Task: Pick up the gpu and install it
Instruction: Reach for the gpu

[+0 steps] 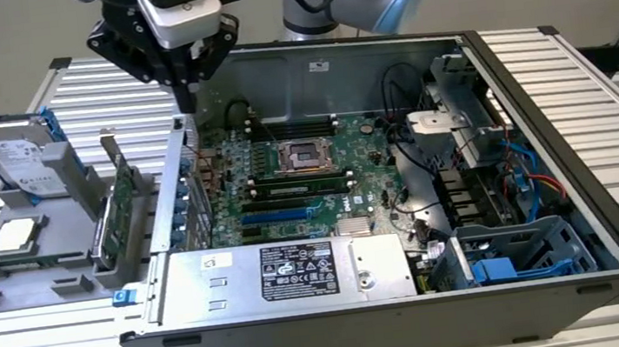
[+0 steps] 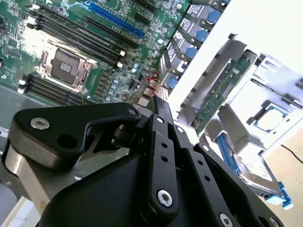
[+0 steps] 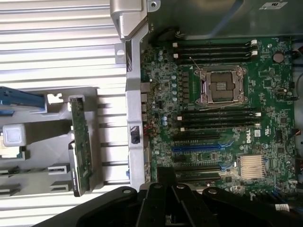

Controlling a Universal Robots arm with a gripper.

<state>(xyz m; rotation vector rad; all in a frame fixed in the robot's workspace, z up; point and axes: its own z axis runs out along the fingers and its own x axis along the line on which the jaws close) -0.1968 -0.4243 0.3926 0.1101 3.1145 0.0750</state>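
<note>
The gpu [image 1: 117, 208] stands on edge in a slot of the grey holder [image 1: 19, 290], outside the case [image 1: 420, 318], just beside the case wall on the exterior view's left. It is a thin card. The green circuit face shows in the exterior view and in the second wrist view [image 2: 222, 90]; in the first wrist view [image 3: 80, 146] I see it nearly edge-on, as a narrow green strip.

Its lower edge is sunk in the slot. Its other face is turned away, and I cannot tell its end bracket from the holder's grey posts.

My gripper [image 1: 186, 96] hangs above the case wall, clear of the gpu. My jaws are pressed together with nothing between them, which shows in both wrist views [image 2: 160, 101] [image 3: 165, 171]. My own black links cover the near part of the motherboard [image 3: 213, 118].
</note>
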